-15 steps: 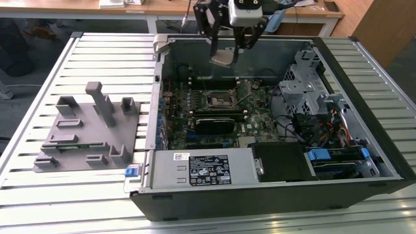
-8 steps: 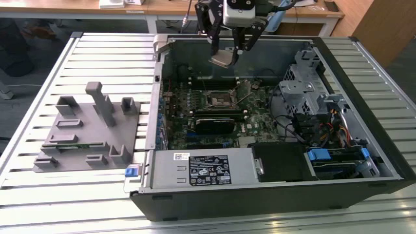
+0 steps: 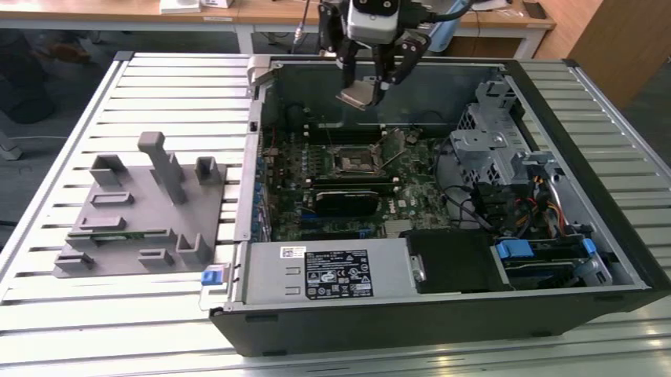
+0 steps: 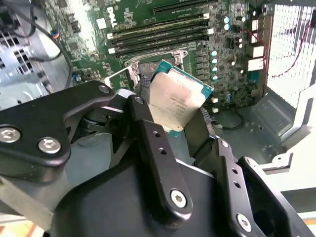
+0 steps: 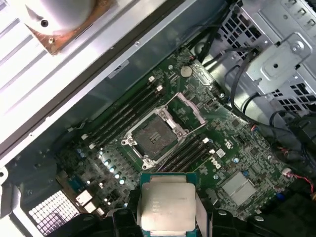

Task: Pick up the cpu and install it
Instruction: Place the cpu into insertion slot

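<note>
My gripper [image 3: 369, 85] is shut on the cpu [image 3: 357, 96], a thin square chip with a pale silver top, held in the air above the far part of the open computer case. In both wrist views the cpu [image 4: 177, 101] [image 5: 167, 205] sits clamped between the two black fingers [image 4: 158, 148]. Below it on the green motherboard lies the square socket [image 5: 154, 137] [image 3: 354, 161], its metal frame hinged open and its inside bare. The chip is well above the socket, not touching it.
The open black computer case [image 3: 587, 165] lies on a slatted metal table [image 3: 168, 86]. A grey plastic fixture [image 3: 147, 208] stands at the exterior view's left. Inside the case are a metal drive cage [image 3: 493, 145], cables [image 3: 472, 204], and a power supply [image 3: 330, 271].
</note>
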